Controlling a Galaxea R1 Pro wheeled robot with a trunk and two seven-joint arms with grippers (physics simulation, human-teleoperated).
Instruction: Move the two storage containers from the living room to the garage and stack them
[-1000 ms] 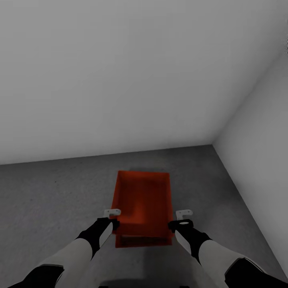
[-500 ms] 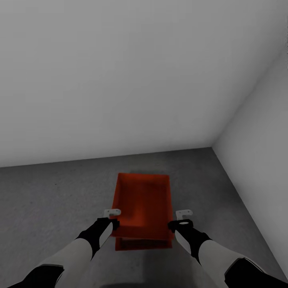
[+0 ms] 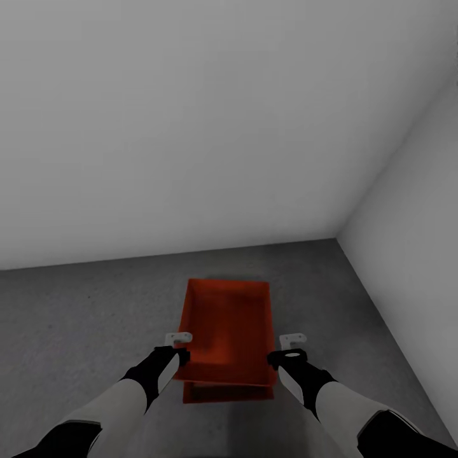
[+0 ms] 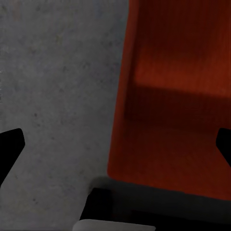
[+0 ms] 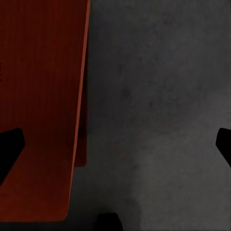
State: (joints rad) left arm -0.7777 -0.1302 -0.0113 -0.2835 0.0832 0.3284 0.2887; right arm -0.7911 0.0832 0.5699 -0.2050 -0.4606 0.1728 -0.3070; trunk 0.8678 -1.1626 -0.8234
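In the garage corner, the upper storage container (image 3: 226, 334) already sits on the lower container (image 3: 227, 392) on the dark grey floor (image 3: 83, 318), left gripper (image 3: 180, 353) and right gripper (image 3: 280, 357) fingers spread beside it, leaving only withdrawal.

Garage corner, bare pale grey walls (image 3: 191, 127), rough dark grey floor (image 3: 83, 318)

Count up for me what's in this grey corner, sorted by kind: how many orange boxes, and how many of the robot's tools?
Orange-red storage containers: 2, the upper container resting on the lower container, which peeks out underneath on the floor.
Tools: 2, the left tool and the right tool.
Total: 4
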